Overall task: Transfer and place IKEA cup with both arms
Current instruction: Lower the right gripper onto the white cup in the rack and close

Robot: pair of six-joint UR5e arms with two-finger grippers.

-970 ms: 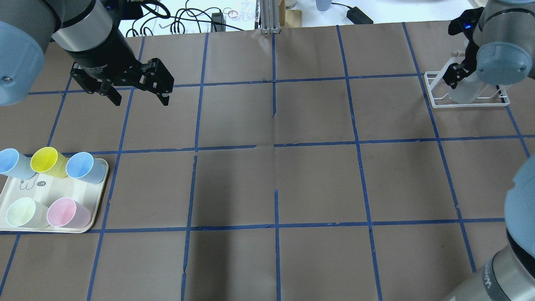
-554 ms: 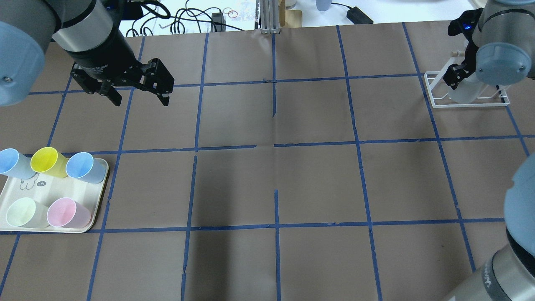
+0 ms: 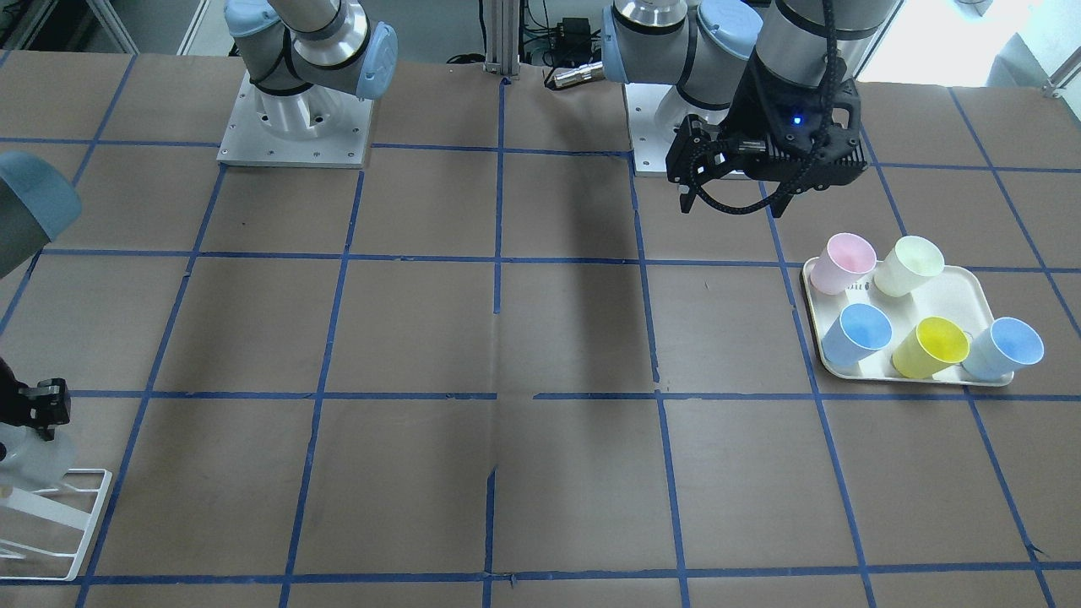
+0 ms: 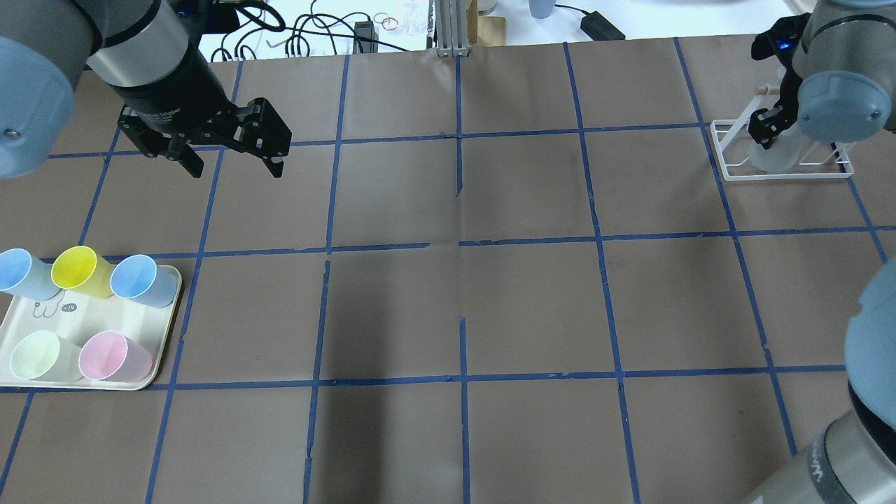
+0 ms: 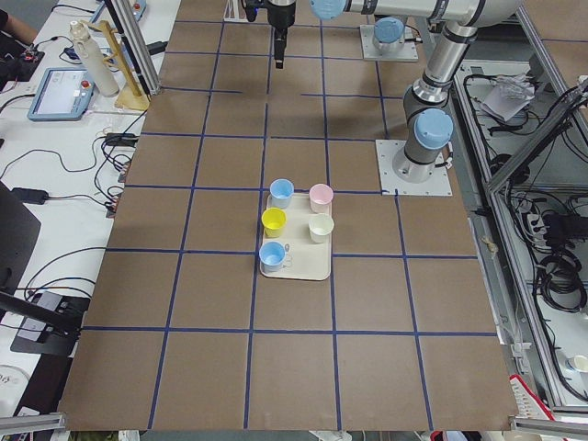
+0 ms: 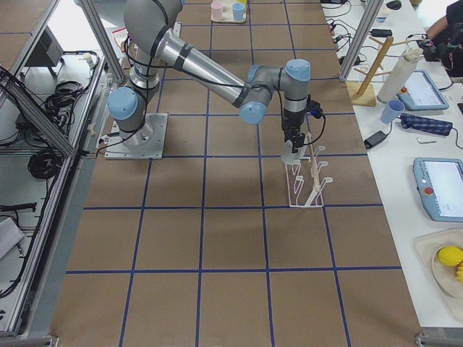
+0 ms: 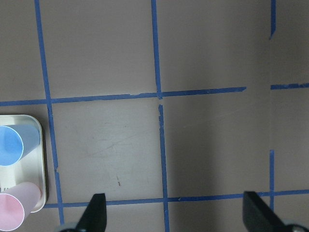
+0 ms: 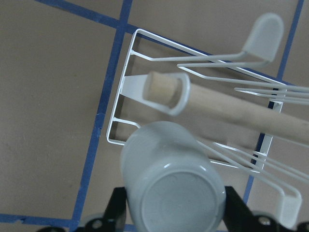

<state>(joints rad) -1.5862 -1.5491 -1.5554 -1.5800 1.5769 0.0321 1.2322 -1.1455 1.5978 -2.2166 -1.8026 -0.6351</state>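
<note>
1. Right gripper (image 8: 175, 203): black, two fingers. One finger lies on each side of the IKEA cup (image 8: 171, 188), closing on it.
2. IKEA cup: pale grey tumbler, held upside down, base towards the wrist and mouth pointing down. It sits directly between the fingers, over one end of the rack.
3. White wire rack (image 8: 263, 34): immediately under the right gripper, standing on the table. Its rounded prongs reach away from the cup.
4. Wooden dowel (image 8: 231, 111): runs along the rack just beyond the cup, with its end held in a white loop.
5. Left gripper (image 4: 234, 168): black, fingers spread wide with nothing between them. It hangs above bare table, well apart from the right gripper.
6. Cream tray (image 4: 84, 318): off to the left gripper's outer side, nearer the robot. Contents:
   - two light blue cups (image 4: 143, 280)
   - yellow cup (image 4: 80, 269)
   - pale green cup (image 4: 38, 355)
   - pink cup (image 4: 112, 357)
7. Table (image 4: 532, 301): brown surface with a blue tape grid, lying beneath both grippers.
</note>
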